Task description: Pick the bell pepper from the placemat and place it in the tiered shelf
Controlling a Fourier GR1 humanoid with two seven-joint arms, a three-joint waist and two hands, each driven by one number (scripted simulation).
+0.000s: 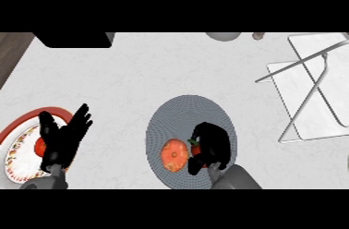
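Right hand (210, 147): comes in from the lower edge, over the right part of the placemat; its fingers are curled down around the bell pepper.
Bell pepper (195, 149): red with a small green stem; only a small part shows at the left side of the right hand. It is low over the placemat; whether it touches the placemat I cannot tell.
Placemat (184, 110): grey, round, in the middle of the counter.
Orange fruit (174, 154): lies on the placemat, just beside the bell pepper, on its left.
Left hand (65, 135): at the left side, open, fingers straight and spread, pointing up; it holds nothing and is over the right rim of the plate.
Plate (24, 124): white with a red rim, at the left edge of the counter; a red thing (39, 146) lies on it, partly hidden by the left hand.
Tiered shelf (313, 87): white boards in a thin grey metal frame, at the right side, well apart from the placemat.
Counter (129, 71): white, like marble.
Far edge: 1 black box (74, 39) at the top left, 1 grey round thing (224, 36) at the top middle, both cut by the view.
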